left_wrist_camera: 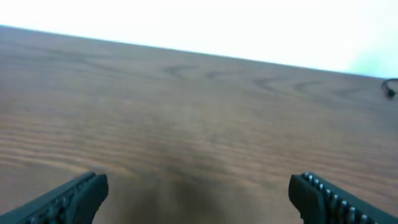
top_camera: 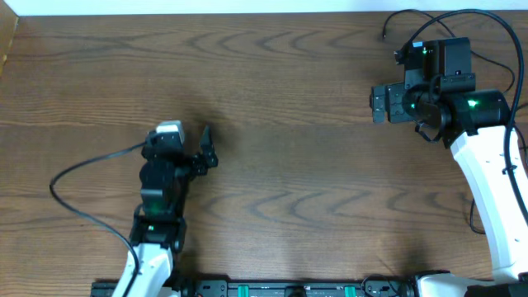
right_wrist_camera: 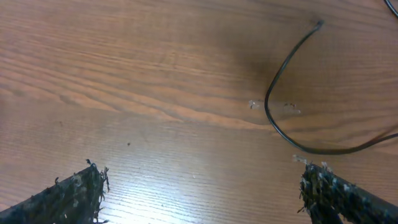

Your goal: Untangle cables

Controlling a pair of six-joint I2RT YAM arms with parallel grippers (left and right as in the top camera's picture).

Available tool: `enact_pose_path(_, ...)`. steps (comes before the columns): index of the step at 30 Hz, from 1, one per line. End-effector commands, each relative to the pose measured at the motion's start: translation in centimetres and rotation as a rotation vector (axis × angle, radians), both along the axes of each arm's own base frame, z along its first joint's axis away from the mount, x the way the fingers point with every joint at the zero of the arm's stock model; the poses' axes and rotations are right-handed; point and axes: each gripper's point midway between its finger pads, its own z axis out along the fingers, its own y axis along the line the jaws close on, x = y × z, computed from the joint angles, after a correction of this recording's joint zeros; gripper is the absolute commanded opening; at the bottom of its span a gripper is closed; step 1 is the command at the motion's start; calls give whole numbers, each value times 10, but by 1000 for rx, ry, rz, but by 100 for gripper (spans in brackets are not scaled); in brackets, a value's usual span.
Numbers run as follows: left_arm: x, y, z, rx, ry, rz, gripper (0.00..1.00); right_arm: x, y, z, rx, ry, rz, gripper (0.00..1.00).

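Near the right fingers (right_wrist_camera: 69, 198) (spread wide) lies 1 black cable (right_wrist_camera: 267, 104).

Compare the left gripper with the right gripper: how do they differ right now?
The left gripper sits left of the table's middle; the right gripper is near its far right corner. A thin black cable lies just ahead of the right gripper; bare table lies right before the left gripper. The right gripper's pads look frayed; the left gripper's look cleanly ribbed. Both are open and hold nothing.
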Motion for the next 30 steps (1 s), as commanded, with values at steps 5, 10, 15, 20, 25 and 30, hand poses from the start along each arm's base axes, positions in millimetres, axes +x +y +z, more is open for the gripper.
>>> enact_pose_path(5,-16,3,16,147,-112,-25,98,0,2,3,12,-7,-5,99)
enact_pose_path(10,-27,4,19,169,-157,-27,98,0,2,3,12,-7,-5,99)
enact_pose_path(15,-43,6,14,165,-201,-23,98,0,2,3,12,-7,-5,99)
enact_pose_path(20,-56,6,6,164,-202,-24,98,0,2,3,12,-7,-5,99)
enact_pose_path(25,-61,10,17,163,-242,-9,98,0,2,3,12,-7,-5,99)
enact_pose_path(30,-64,10,10,165,-215,-11,98,0,2,3,12,-7,-5,99)
